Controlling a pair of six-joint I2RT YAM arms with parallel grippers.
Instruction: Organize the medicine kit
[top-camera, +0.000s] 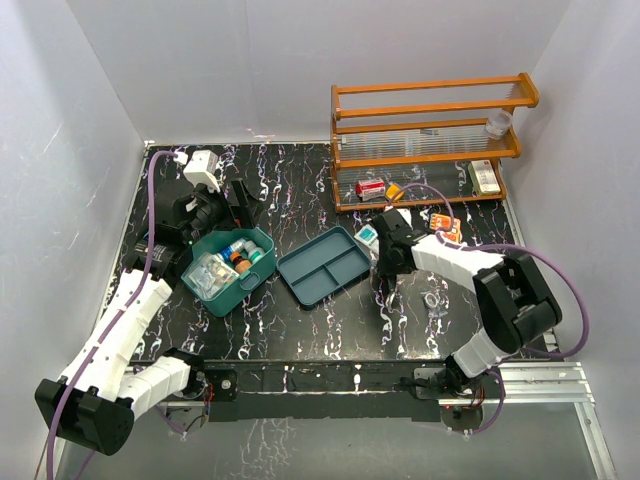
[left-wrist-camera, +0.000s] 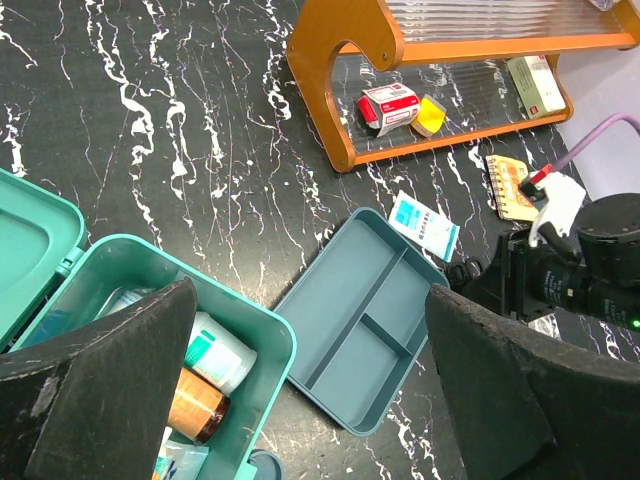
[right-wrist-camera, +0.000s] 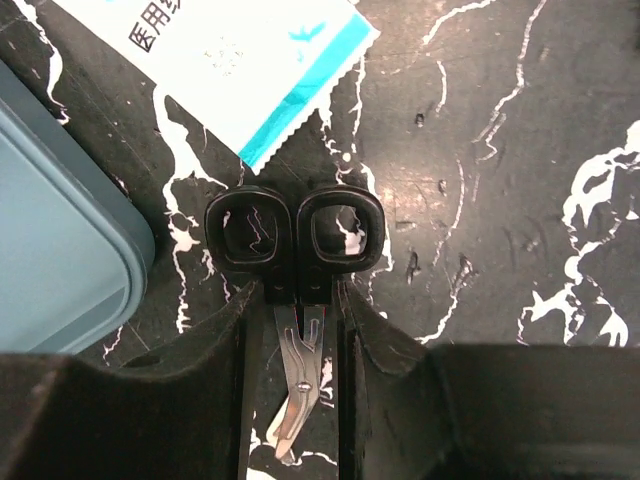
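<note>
**Top view.** The medicine kit (top-camera: 228, 270) sits left of centre on the worktop (top-camera: 300, 195). Its lid is open, with bottles and a clear packet inside. A divided tray (top-camera: 325, 265) lies just to its right. The left gripper (top-camera: 225, 215) hovers at the kit's upper edge. The right gripper (top-camera: 381, 262) is low over the worktop right of the tray, near a sachet (top-camera: 367, 236). An orange rack (top-camera: 338, 140) stands in the upper right.

**Left wrist view.** The jaws are wide apart and hold nothing. The kit is in the lower left of the frame, with its lid lying back at the left edge. A white bottle (left-wrist-camera: 215, 355) and an amber bottle (left-wrist-camera: 195, 405) show inside.
- Judgement: the shell is stiff, thin-walled plastic and light in itself, but the contents add weight.
- The flat faces look smooth, so likely slippery.
- The hinged lid would probably swing if taken.
- Best hold: pinch an upright wall over the rim near a corner, not the lid.

**Right wrist view.** The kit is out of frame. The scissors (right-wrist-camera: 297, 238) lie flat at centre, with the black loops toward the top and the blades running down between the fingers. The jaws are narrowly apart and straddle the shank. A strip of worktop shows beside the blade, but they are clamped.
- Judgement: the scissors are rigid, thin and slick steel, lying low on the worktop.
- Best hold: just below the loops.
</note>
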